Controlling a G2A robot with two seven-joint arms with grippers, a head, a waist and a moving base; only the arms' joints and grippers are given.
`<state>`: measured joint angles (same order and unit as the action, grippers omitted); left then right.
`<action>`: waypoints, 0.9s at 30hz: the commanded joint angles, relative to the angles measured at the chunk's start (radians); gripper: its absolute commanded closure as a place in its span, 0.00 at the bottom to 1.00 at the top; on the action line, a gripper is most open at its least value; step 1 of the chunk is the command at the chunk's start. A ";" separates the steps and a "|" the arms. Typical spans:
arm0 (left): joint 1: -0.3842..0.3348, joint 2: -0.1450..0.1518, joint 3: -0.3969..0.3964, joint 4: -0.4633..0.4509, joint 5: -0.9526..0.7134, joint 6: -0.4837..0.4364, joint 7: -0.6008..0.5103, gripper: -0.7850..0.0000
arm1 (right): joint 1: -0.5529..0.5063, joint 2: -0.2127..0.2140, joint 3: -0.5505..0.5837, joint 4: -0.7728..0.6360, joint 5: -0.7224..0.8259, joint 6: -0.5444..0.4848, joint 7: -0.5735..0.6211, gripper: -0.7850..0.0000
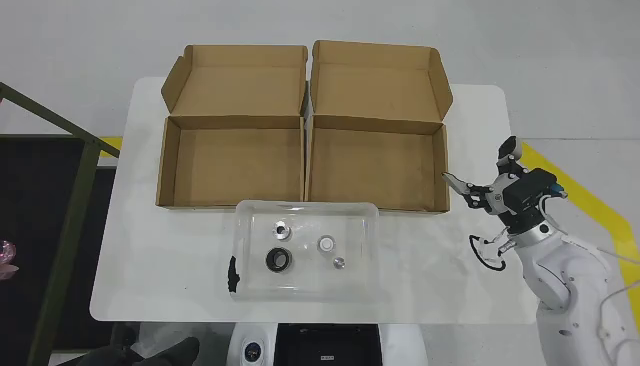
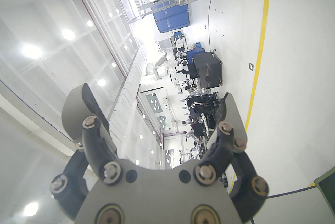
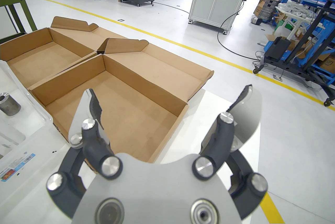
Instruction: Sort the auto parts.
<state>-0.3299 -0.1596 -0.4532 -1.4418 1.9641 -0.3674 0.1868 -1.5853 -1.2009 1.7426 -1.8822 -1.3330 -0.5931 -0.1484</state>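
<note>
A clear plastic tray at the table's front holds several auto parts: a metal cylinder, a black ring, a pale round piece and a small silver piece. Behind the tray stand two open cardboard boxes, one left and one right, both bare inside. My right gripper hangs open and holds nothing, over the table's right side beside the right box. Its wrist view catches the metal cylinder in the tray. My left gripper is open and holds nothing, pointing away at the hall.
A small black item sits at the tray's left edge. The white table has bare room on both sides of the tray. A green metal frame stands off the table's left side. Yellow floor tape runs to the right.
</note>
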 commanded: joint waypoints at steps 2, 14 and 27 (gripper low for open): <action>0.000 0.000 0.000 0.000 0.000 0.000 0.000 0.00 | 0.000 0.000 0.000 0.000 0.000 0.000 0.000 0.00; 0.000 0.000 0.000 0.000 0.000 0.000 0.000 0.00 | 0.009 0.002 -0.016 -0.003 0.010 -0.022 0.039 0.00; 0.000 0.000 0.000 0.000 0.000 0.000 0.000 0.00 | 0.124 0.019 -0.162 -0.041 0.045 -0.235 0.285 0.00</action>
<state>-0.3299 -0.1596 -0.4532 -1.4418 1.9641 -0.3674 0.1868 -1.4672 -1.1830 1.5853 -1.9199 -1.2890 -0.8189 0.1184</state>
